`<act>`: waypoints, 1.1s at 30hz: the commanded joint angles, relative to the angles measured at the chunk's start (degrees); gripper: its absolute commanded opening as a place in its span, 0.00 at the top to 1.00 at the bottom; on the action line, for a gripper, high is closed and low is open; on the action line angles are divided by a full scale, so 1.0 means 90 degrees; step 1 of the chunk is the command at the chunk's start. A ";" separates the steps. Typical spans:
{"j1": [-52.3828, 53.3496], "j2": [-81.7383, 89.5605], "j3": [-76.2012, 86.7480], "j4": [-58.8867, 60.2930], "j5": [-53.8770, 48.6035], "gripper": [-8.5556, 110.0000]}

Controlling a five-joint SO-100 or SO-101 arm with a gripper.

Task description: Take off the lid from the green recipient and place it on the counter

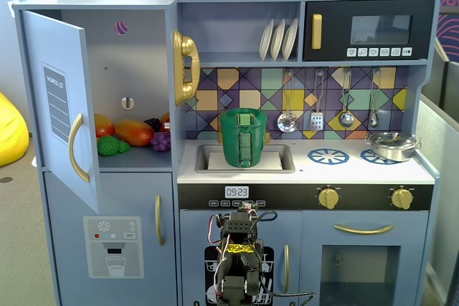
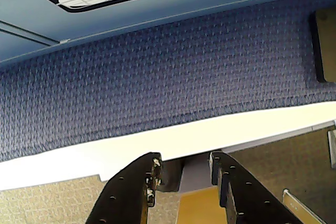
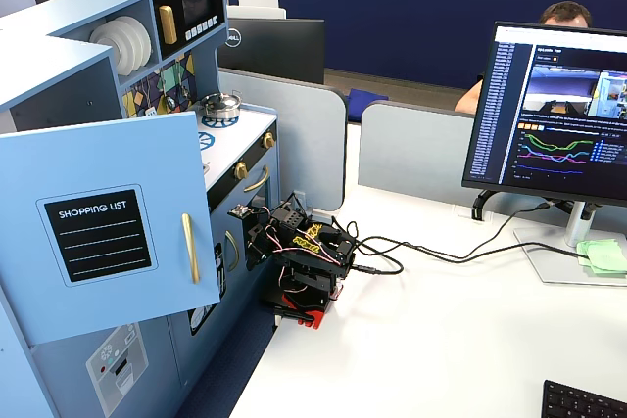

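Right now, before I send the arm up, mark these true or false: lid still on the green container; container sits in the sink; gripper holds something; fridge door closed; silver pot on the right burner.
1. The lid is on the green recipient. True.
2. It stands in the sink of the counter. True.
3. The gripper holds something. False: open, empty.
4. The fridge door is closed. False: open.
5. The silver pot is on the right burner. True.
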 commanded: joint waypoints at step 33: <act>0.0420 -0.3242 -0.5889 -0.5605 -0.0889 0.68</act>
